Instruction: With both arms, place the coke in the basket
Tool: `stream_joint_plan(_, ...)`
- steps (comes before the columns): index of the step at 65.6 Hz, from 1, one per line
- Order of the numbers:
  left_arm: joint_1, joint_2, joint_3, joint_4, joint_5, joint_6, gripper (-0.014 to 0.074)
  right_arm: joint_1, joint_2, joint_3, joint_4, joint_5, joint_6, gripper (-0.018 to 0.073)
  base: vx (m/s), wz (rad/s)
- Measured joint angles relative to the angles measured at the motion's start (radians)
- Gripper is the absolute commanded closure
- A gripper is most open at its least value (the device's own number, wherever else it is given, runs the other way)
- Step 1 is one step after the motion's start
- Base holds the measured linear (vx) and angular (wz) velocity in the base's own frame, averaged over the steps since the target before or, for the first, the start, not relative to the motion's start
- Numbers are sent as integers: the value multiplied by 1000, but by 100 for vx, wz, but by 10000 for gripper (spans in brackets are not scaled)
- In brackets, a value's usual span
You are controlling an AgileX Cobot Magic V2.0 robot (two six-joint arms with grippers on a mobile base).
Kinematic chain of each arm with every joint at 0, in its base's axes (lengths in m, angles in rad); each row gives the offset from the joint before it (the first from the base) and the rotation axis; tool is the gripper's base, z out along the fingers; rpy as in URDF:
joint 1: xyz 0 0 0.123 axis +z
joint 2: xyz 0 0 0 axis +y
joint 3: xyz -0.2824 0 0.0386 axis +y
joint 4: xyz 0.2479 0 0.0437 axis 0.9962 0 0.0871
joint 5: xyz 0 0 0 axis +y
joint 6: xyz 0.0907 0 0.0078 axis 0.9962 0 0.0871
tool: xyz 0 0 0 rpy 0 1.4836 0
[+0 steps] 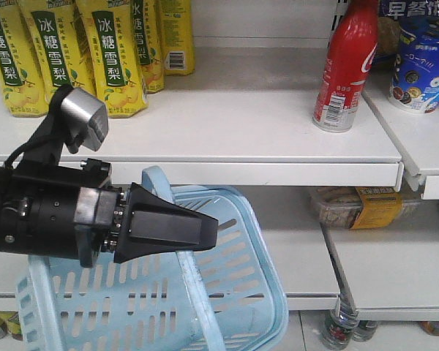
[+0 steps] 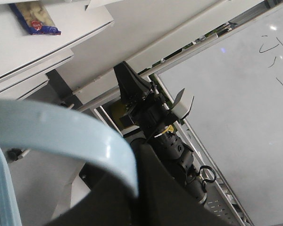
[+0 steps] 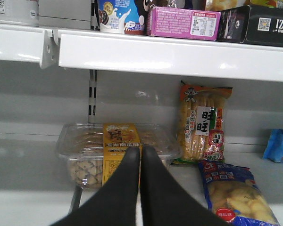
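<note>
The left tool is clamped on the swing handle of the slotted light-blue basket. The right tool is pressed shut, empty, before a clear snack tray. The coke (glossy red, slim) is stood upright on the white shelf above, well apart.

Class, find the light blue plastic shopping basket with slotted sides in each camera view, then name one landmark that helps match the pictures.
Exterior front view: the light blue plastic shopping basket fills the bottom centre, below the white shelf.
Left wrist view: only its curved handle shows, in the left foreground.
Right wrist view: not in it.
Shared landmark: the clear plastic snack box with a yellow label, seen in the front and right wrist views.
</note>
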Motion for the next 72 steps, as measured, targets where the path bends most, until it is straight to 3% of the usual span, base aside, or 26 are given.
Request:
stream_joint_plan(17, 0, 0, 0, 0, 0, 0, 603, 0, 0, 0, 31, -43, 31, 561, 0, 0)
stream_joint_plan(29, 0, 0, 0, 0, 0, 0, 603, 0, 0, 0, 223, -251, 224, 561, 0, 0)
stream_joint_plan(45, 0, 0, 0, 0, 0, 0, 603, 0, 0, 0, 438, -491, 317, 561, 0, 0)
stream_joint_plan(61, 0, 0, 0, 0, 0, 0, 603, 0, -3, 0, 656, -864, 399, 561, 0, 0)
stream_joint_plan(66, 0, 0, 0, 1, 0, 0, 603, 0, -7, -10, 663, -830, 434, 561, 0, 0)
stream_joint_plan(72, 0, 0, 0, 1, 1, 0, 603, 0, -7, -85, 571, -580, 461, 561, 0, 0)
